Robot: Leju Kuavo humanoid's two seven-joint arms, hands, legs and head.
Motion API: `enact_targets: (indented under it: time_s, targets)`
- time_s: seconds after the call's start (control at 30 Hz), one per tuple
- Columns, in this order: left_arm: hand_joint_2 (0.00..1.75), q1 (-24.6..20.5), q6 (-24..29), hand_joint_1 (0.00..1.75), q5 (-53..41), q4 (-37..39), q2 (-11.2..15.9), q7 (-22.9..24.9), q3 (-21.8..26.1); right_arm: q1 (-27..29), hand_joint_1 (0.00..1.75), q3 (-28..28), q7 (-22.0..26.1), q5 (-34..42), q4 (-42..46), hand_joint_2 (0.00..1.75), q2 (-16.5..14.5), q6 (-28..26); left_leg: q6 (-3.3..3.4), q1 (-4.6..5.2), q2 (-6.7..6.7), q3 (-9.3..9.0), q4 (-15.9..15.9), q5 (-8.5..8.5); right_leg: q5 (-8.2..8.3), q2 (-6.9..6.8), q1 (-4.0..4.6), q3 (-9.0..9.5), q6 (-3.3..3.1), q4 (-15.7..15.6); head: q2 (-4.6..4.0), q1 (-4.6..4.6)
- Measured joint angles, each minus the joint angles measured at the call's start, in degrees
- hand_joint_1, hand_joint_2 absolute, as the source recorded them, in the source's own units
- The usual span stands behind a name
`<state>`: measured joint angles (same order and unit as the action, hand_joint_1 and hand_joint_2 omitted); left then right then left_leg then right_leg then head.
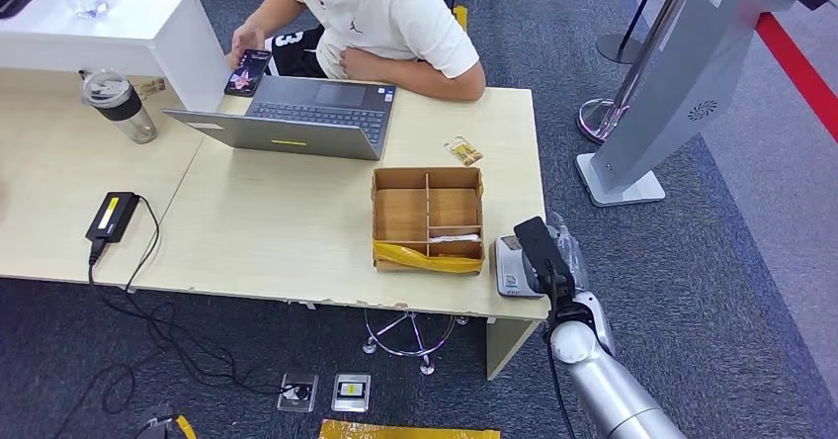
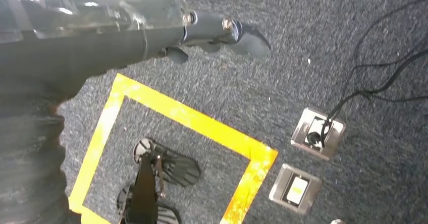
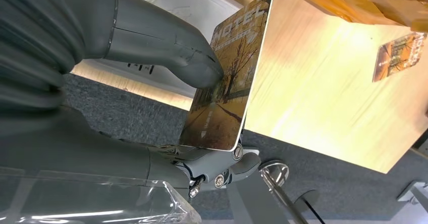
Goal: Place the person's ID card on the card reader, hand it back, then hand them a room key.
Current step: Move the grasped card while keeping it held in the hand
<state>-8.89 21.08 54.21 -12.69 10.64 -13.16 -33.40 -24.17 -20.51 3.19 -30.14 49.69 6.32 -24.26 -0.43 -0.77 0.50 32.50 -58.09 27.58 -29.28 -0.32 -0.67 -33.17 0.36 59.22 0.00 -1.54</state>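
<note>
My right hand (image 1: pixel 549 264) is raised over the table's front right corner, just above the white card reader (image 1: pixel 509 267). In the right wrist view its thumb (image 3: pixel 171 37) and fingers pinch a brown card printed "HOTEL" (image 3: pixel 227 77), held on edge above the reader (image 3: pixel 192 2). A second orange-brown card (image 1: pixel 462 150) (image 3: pixel 398 56) lies flat on the table between the wooden box and the person. The person in a white shirt (image 1: pixel 395 14) sits at the far side, looking at a phone (image 1: pixel 247 71). My left hand (image 2: pixel 222 32) hangs over the carpet, fingers extended, holding nothing.
A compartmented wooden box (image 1: pixel 428 219) with yellow tape stands left of the reader. An open laptop (image 1: pixel 306 115), a bottle (image 1: pixel 119 105) and a power adapter (image 1: pixel 112 216) sit further left. A grey kiosk stand (image 1: pixel 672 93) rises on the right. Floor sockets (image 1: pixel 351 392) lie below.
</note>
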Motion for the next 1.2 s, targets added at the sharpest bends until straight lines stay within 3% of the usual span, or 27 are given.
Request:
enact_targets:
  time_s: [0.83, 1.2]
  targets:
    - [1.75, 0.0, 0.5, 0.0, 0.6, 0.3, 0.0, 0.2, 0.0, -0.2, 1.75, -1.2, 1.1, 2.8, -5.3, 1.75, -0.4, -1.1, 0.0, 0.0, -0.01, -0.03, 0.0, 0.0, 0.0, 0.01, 0.0, 0.0, 0.0, 0.0, 0.0, 0.01]
    - [1.75, 0.0, 0.5, 0.0, 0.8, 0.3, 0.0, 0.2, 0.0, -2.2, 1.75, -1.2, 4.8, 5.6, -8.1, 1.75, -0.5, -3.7, 0.0, 0.0, -0.01, -0.02, 0.0, 0.0, 0.0, 0.01, 0.0, 0.01, 0.0, 0.0, 0.0, 0.01]
